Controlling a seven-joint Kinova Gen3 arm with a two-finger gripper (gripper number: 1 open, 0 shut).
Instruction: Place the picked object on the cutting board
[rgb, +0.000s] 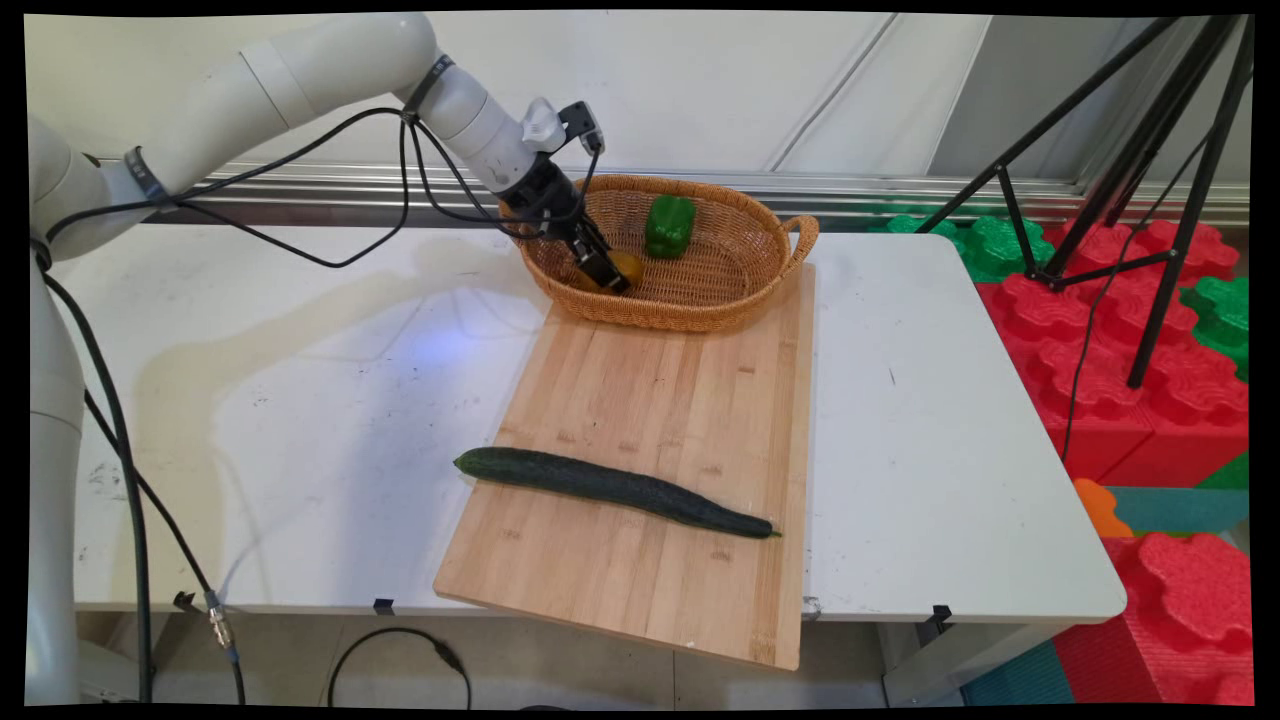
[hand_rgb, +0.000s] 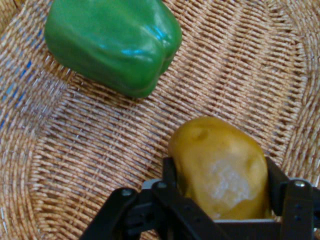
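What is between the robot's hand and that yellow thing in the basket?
Nothing visible. The hand is down inside the basket, with a finger on either side of the potato. The green pepper lies apart, further along the basket floor.

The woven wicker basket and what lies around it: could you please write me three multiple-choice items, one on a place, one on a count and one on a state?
1. Where does the long dark green cucumber lie?
A. in the basket
B. on the pale wooden cutting board
C. on the floor

2. How many things lie in the woven wicker basket?
A. two
B. four
C. none

3. How do the black pincer fingers stand?
A. wide open above the board
B. on either side of the yellowish potato
C. shut on the green bell pepper

Answers: 1 B, the cucumber rests across the board's near end. 2 A, only pepper and potato show inside. 3 B, the hand view shows a finger at each flank of the potato.
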